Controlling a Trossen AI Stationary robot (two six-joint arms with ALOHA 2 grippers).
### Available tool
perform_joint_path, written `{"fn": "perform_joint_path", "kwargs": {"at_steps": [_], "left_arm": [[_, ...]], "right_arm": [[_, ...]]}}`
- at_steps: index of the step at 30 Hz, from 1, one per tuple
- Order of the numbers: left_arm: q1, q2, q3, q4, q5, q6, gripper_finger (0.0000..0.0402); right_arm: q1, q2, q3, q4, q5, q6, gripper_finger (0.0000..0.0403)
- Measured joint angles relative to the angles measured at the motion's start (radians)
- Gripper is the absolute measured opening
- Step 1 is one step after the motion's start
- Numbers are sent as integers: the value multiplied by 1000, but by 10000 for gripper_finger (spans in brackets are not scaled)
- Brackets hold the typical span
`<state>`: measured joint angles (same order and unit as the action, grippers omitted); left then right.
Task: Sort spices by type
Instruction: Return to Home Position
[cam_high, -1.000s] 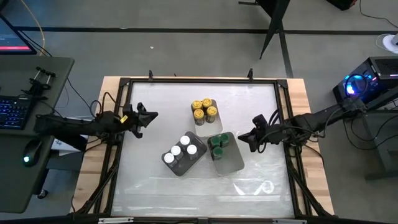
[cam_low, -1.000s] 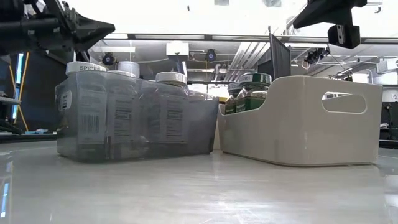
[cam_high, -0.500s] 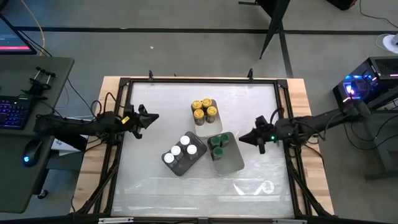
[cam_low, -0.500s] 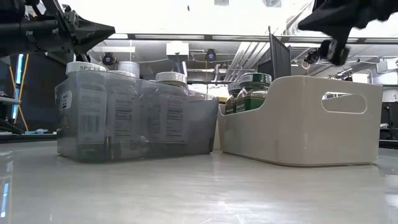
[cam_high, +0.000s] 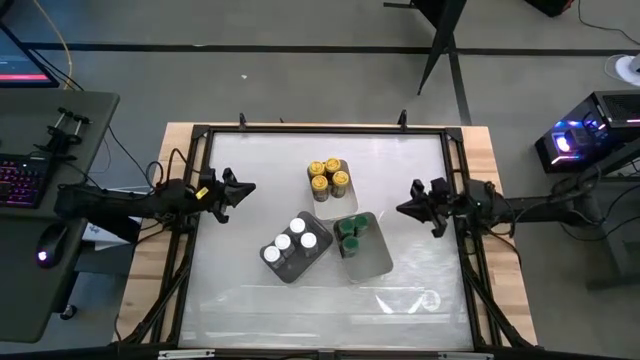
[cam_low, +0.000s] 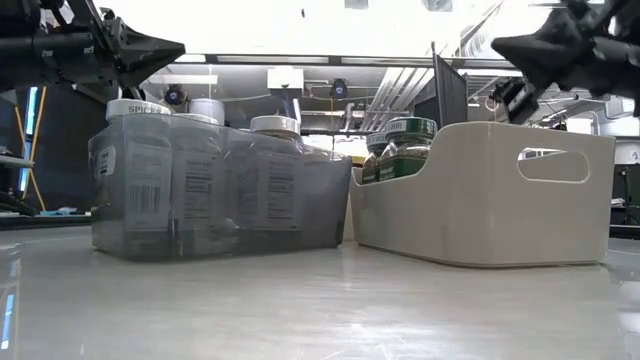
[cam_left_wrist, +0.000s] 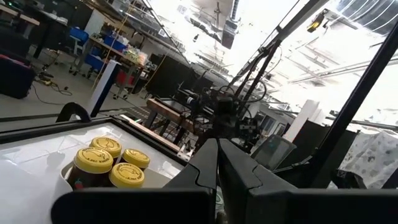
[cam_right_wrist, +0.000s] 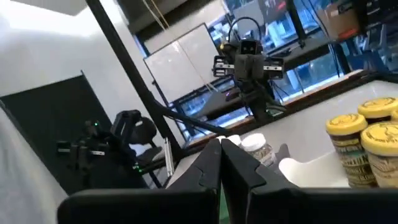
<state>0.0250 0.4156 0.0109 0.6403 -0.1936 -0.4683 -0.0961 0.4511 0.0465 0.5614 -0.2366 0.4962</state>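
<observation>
Four yellow-lid jars (cam_high: 329, 176) clustered in small tray (cam_high: 322, 198), rear-centre of worktop (cam_high: 410, 290). Dark tray (cam_high: 318, 256) holds white-lid jars (cam_high: 292, 242). Pale tray (cam_high: 374, 258) just beside it holds green-lid jars (cam_high: 349, 232). Over worktop's left side, left pincer (cam_high: 248, 186): fingers pressed together, nothing held, apart from trays. Near right edge, right pincer (cam_high: 402, 209): fingers likewise together, nothing held.

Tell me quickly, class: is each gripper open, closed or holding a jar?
Left gripper: closed, empty, above the table's left side.
Right gripper: closed, empty, near the table's right edge.
</observation>
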Motion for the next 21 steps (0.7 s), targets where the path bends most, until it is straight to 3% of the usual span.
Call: {"fn": "perform_joint_path", "kwargs": {"at_steps": [6, 12, 21], "left_arm": [[0, 0, 0, -4, 0, -1, 0], [0, 0, 0, -15, 0, -1, 0], [0, 0, 0, -15, 0, -1, 1]], "right_arm": [[52, -8, -36, -16, 107, -57, 0], [71, -6, -37, -90, 405, -138, 0], [70, -6, -37, -330, 439, -139, 0]]}}
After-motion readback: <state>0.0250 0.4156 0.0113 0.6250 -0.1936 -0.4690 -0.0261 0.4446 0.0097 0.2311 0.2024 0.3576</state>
